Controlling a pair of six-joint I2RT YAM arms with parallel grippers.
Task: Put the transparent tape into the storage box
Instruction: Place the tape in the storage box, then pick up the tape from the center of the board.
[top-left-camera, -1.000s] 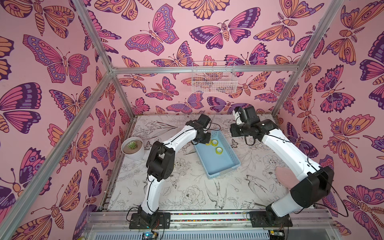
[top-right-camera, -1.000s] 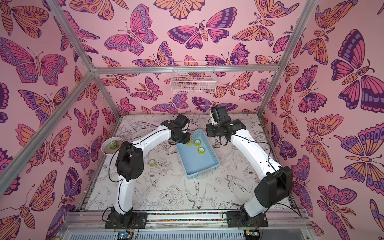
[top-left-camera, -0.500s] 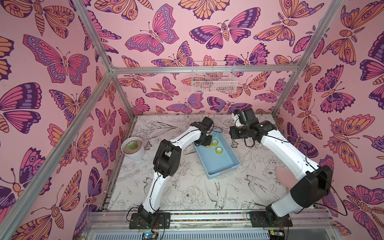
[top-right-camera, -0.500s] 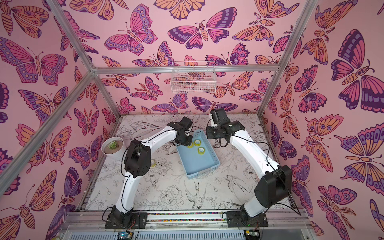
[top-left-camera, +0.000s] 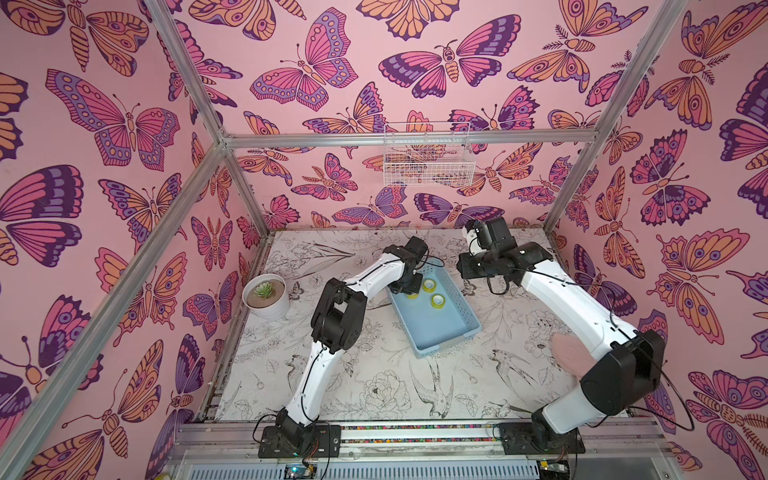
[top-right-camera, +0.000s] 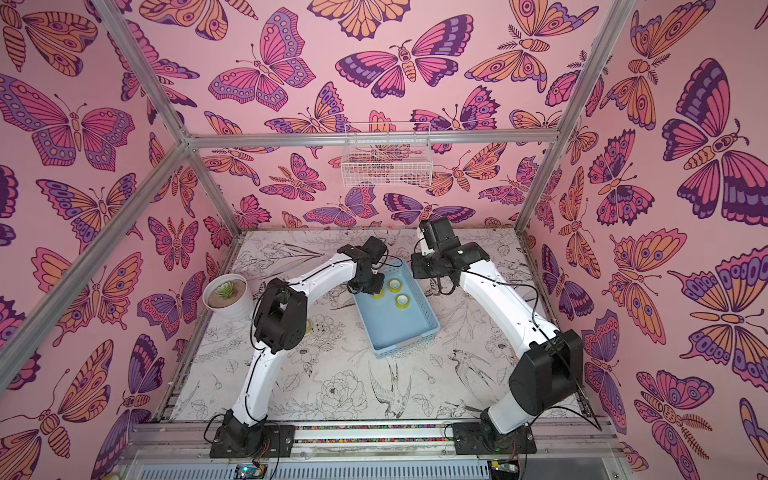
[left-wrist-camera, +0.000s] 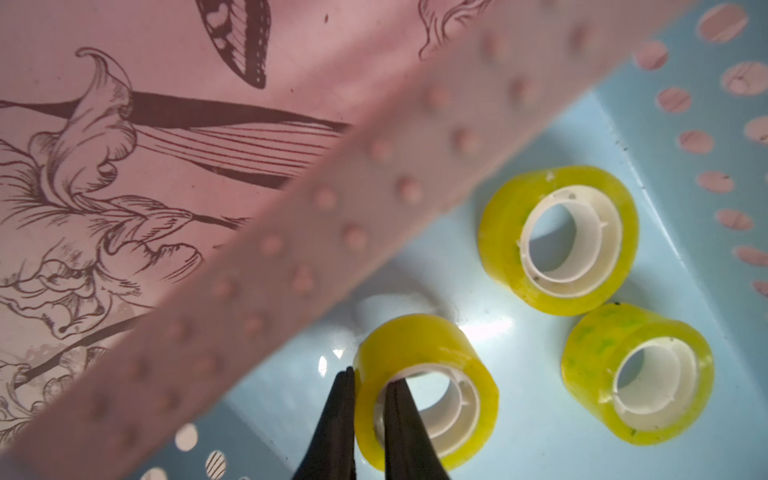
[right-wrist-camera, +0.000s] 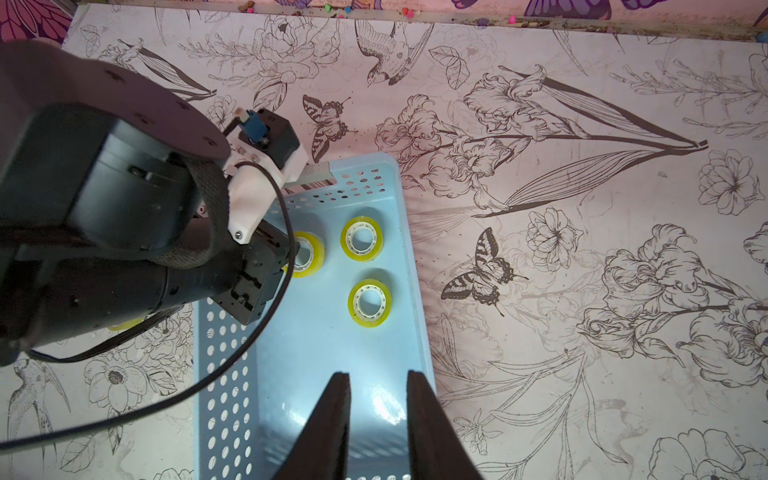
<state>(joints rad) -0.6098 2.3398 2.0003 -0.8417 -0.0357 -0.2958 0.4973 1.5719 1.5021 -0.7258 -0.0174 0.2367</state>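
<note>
The storage box (top-left-camera: 436, 328) (top-right-camera: 395, 328) is a light blue perforated basket in the middle of the table. Two yellowish transparent tape rolls (left-wrist-camera: 559, 241) (left-wrist-camera: 638, 374) lie flat on its floor at the far end. My left gripper (left-wrist-camera: 370, 382) (top-left-camera: 409, 286) reaches inside that end and is shut on a third roll (left-wrist-camera: 428, 374), one finger in its white core and one outside. This roll sits low over the box floor (left-wrist-camera: 519, 415). My right gripper (right-wrist-camera: 376, 382) hovers above the box (right-wrist-camera: 316, 353), open, with nothing between its fingers.
Another yellow roll (right-wrist-camera: 124, 324) lies on the table beside the box, mostly hidden under my left arm. A white pot with a succulent (top-left-camera: 266, 295) stands at the left. A white wire basket (top-left-camera: 428, 160) hangs on the back wall. A pink object (top-left-camera: 567, 353) lies behind my right arm.
My left gripper has carried its roll from the box's far edge down into the box, and the left elbow has swung right. The right arm has barely shifted.
</note>
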